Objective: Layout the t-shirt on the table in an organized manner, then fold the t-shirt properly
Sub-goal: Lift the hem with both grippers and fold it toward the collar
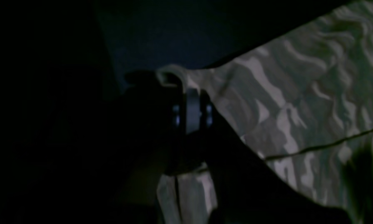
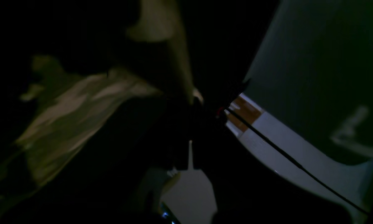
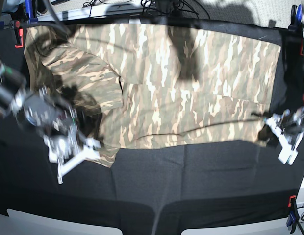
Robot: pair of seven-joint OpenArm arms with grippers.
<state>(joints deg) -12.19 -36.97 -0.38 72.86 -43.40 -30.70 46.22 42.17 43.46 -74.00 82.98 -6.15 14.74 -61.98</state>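
Carefully now: both claws pinched on the near edge of the shirt

Both arms are raised over the worktop [image 3: 157,191], each at a near corner of the t-shirt [image 3: 191,88]. The shirt lies spread wide across the far half of the black cloth, its long near edge running roughly straight from one claw to the other.

Left claw [image 1: 191,93]: jaws closed tight on a fold of camouflage cloth at the shirt's corner; a pale rim of fabric curls up just past the fingertips. In the base view it sits at the shirt's near corner close to the worktop's side edge.

Right claw [image 3: 76,149]: blurred in the base view and dark in its own wrist view, so the grip cannot be confirmed by eye; jaws closed, and cloth hangs beside them, so it probably holds the shirt's other near corner.

Clamps: an orange clamp [image 3: 18,37] and a blue clamp [image 3: 28,9] stand beyond the shirt's far corner on the right claw's side.

Judgement on the step: this looks like a two-handed lift or drag of the near edge, either to smooth the lay or to begin a fold toward the far edge. To do it well:
- move both claws together, at equal height, so the edge stays taut and straight;
- keep tension gentle, since soft cloth stretches and slips;
- watch the bunched sleeve beside the right claw, which may drag a wrinkle along;
- release only once the edge lies flat.
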